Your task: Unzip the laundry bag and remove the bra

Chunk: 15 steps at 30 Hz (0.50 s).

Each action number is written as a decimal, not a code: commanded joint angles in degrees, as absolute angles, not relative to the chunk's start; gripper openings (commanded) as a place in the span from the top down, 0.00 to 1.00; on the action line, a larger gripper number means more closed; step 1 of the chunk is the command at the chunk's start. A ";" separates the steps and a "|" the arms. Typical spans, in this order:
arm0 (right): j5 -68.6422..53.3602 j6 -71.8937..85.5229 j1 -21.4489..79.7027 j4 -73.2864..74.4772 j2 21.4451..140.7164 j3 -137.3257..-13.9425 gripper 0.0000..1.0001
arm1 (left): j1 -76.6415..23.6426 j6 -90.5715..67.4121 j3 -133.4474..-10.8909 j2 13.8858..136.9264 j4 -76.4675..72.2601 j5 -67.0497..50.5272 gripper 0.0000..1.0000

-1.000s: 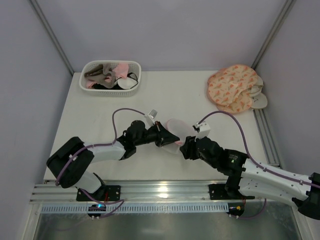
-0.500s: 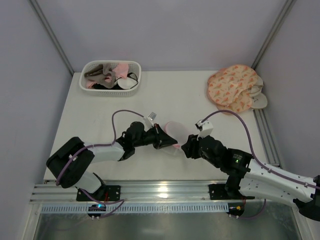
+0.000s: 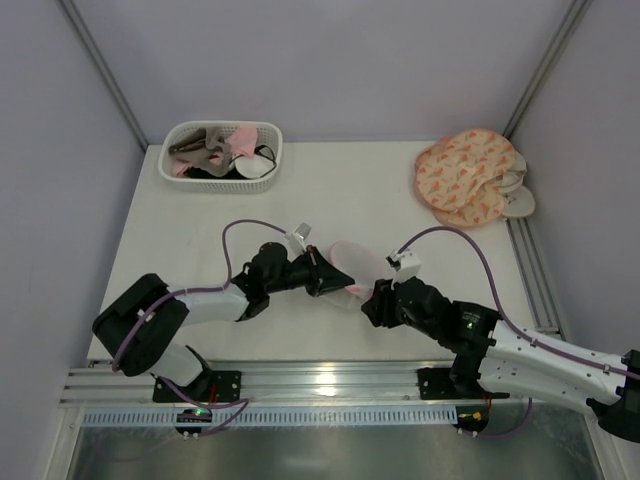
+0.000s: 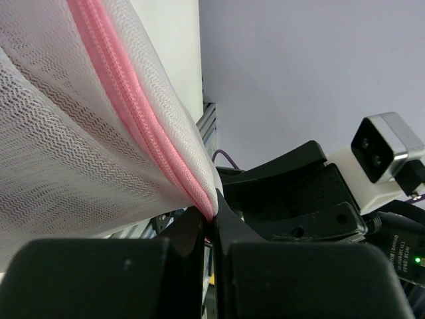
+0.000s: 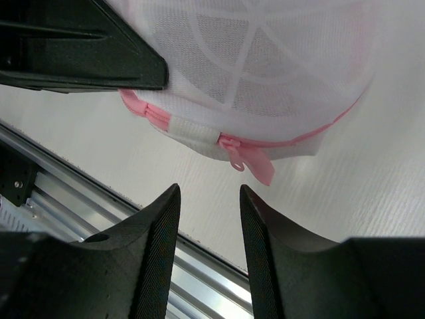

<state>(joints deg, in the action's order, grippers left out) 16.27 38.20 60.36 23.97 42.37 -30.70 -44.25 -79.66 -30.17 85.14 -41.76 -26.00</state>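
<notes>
The laundry bag, a small round white mesh pouch with a pink zipper rim, sits at the table's middle between both grippers. My left gripper is shut on the bag's pink zipper seam, pinching it at the fingertips. My right gripper stands open just short of the bag, with nothing between its fingers. The pink zipper pull hangs from the rim just above and to the right of its gap. In the top view the right gripper is at the bag's near right edge. The bra is hidden.
A white basket of garments stands at the back left. A peach orange-patterned fabric piece lies at the back right. An aluminium rail runs along the near edge, close under the right gripper, and another rail runs along the right side.
My right gripper has shifted slightly toward the table's near edge, and its jaws have narrowed a little. The left gripper keeps its grip on the zipper rim.
</notes>
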 commanded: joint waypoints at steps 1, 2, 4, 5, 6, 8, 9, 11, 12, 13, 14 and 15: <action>16.52 40.08 60.38 23.64 42.10 -30.24 0.55 | -43.77 -80.51 -31.64 84.11 -45.97 -26.45 1.00; 17.05 40.08 60.38 23.82 42.01 -30.32 0.55 | -43.77 -80.51 -31.64 84.02 -45.88 -26.63 1.00; 18.45 39.90 60.38 24.08 41.57 -30.67 0.55 | -43.77 -80.51 -31.55 83.94 -45.79 -26.63 1.00; 19.07 39.64 60.38 23.91 41.40 -30.85 0.55 | -43.77 -80.51 -31.47 83.85 -45.79 -26.72 1.00; 19.59 39.38 60.38 23.82 41.40 -30.94 0.55 | -43.77 -80.59 -31.38 83.85 -45.88 -26.81 1.00; 21.00 38.76 60.38 23.12 41.66 -31.11 0.55 | -43.77 -80.68 -31.20 83.85 -46.14 -26.98 1.00; 21.27 38.59 60.38 22.25 41.75 -31.11 0.55 | -43.77 -80.86 -31.03 83.85 -46.32 -27.07 1.00; 21.18 38.41 60.38 21.19 42.97 -31.20 0.55 | -43.77 -81.04 -30.85 83.76 -46.84 -26.98 1.00; 21.09 38.23 60.29 20.05 43.50 -31.11 0.55 | -43.77 -81.12 -30.59 83.67 -46.93 -27.07 1.00; 21.01 38.15 60.38 19.52 44.64 -31.20 0.55 | -43.77 -81.30 -30.50 83.67 -47.11 -27.07 1.00; 21.27 38.23 60.29 19.16 45.17 -31.20 0.55 | -43.77 -81.30 -30.41 83.41 -47.11 -27.07 1.00; 21.44 38.15 60.29 18.20 45.61 -31.20 0.56 | -43.77 -81.39 -30.41 83.32 -47.20 -27.16 1.00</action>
<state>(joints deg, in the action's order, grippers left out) 19.35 38.98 60.36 22.61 44.18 -30.20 -44.12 -80.86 -30.17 85.10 -43.09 -26.15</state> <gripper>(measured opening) 0.448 0.010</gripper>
